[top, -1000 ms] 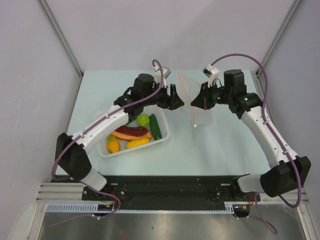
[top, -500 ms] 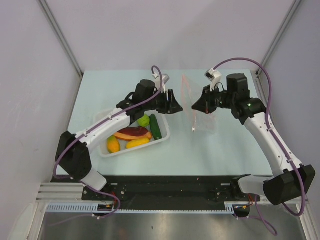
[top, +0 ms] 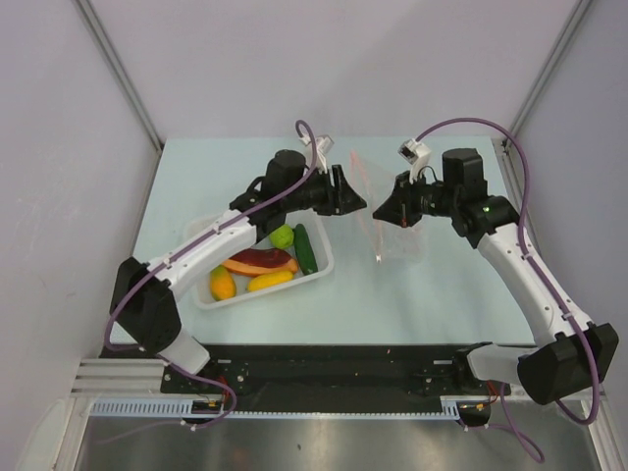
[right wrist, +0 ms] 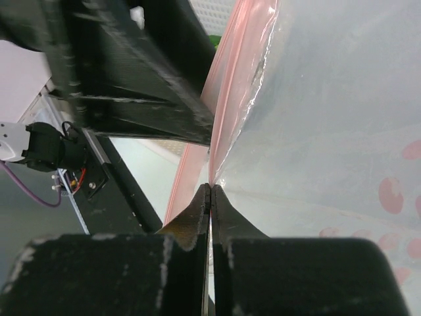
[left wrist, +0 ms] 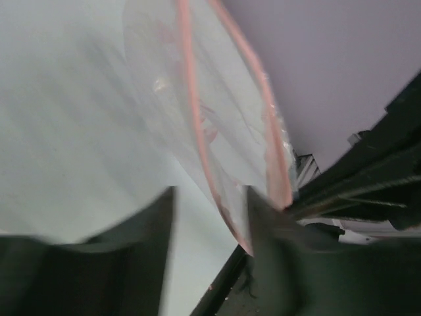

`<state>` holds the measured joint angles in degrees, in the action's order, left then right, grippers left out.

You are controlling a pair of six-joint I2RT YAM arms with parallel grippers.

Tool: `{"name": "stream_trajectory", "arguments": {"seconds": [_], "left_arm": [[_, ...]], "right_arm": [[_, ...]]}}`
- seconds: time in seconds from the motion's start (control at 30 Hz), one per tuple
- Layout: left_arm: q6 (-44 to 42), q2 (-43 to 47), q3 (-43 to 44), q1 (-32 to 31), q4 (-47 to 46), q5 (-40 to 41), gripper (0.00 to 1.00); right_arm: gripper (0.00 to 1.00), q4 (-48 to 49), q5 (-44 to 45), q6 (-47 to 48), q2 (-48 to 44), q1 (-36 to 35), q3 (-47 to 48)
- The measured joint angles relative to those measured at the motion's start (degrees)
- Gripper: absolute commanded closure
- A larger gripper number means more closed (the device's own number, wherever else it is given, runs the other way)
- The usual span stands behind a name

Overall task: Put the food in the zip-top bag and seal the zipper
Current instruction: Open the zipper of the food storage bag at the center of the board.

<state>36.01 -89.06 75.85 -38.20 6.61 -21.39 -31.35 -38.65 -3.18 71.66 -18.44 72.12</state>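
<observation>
Food (top: pixel 257 263) sits in the white basket (top: pixel 322 276), near-left on the table (top: pixel 442 294). Beyond it, the right gripper (right wrist: pixel 210 189) is pinched tight on the zip-top bag (right wrist: pixel 316 131) beside the zipper (right wrist: pixel 230 79). Left gripper (left wrist: pixel 210 204) has its fingers apart, with the bag mouth just ahead.

2 arms, left arm (top: pixel 196 250) and right arm (top: pixel 535 275), have white link shells, black joints and bases, 1 purple cable (top: pixel 471 111) looping along each. Left gripper (top: pixel 356 203) and right gripper (top: pixel 380 210) are black, wrist cameras (top: pixel 412 152) white.
</observation>
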Motion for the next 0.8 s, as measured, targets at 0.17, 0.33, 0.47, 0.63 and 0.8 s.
{"name": "stream_trajectory", "arguments": {"seconds": [0.17,0.33,0.47,0.63,0.8], "left_arm": [[0.98,-2.19,0.33,-0.22,2.25,0.39,1.0],[2.1,-2.01,1.75,-0.44,5.75,2.1,1.0],[3.26,-2.03,7.63,-1.84,11.63,5.6,1.0],[3.67,-2.16,17.07,-5.81,15.13,10.43,1.0],[4.0,-2.75,19.56,-8.04,16.81,13.51,1.0]], "right_arm": [[0.69,-0.02,0.57,0.17,-0.61,0.0,0.0],[0.24,-2.99,11.15,-0.83,0.09,0.26,2.08],[0.14,-4.98,18.88,-1.27,1.86,-0.11,8.04],[0.19,-5.4,27.5,0.24,1.22,-6.93,14.71],[0.37,-5.51,40.02,5.46,-0.85,-16.81,15.5]]}}
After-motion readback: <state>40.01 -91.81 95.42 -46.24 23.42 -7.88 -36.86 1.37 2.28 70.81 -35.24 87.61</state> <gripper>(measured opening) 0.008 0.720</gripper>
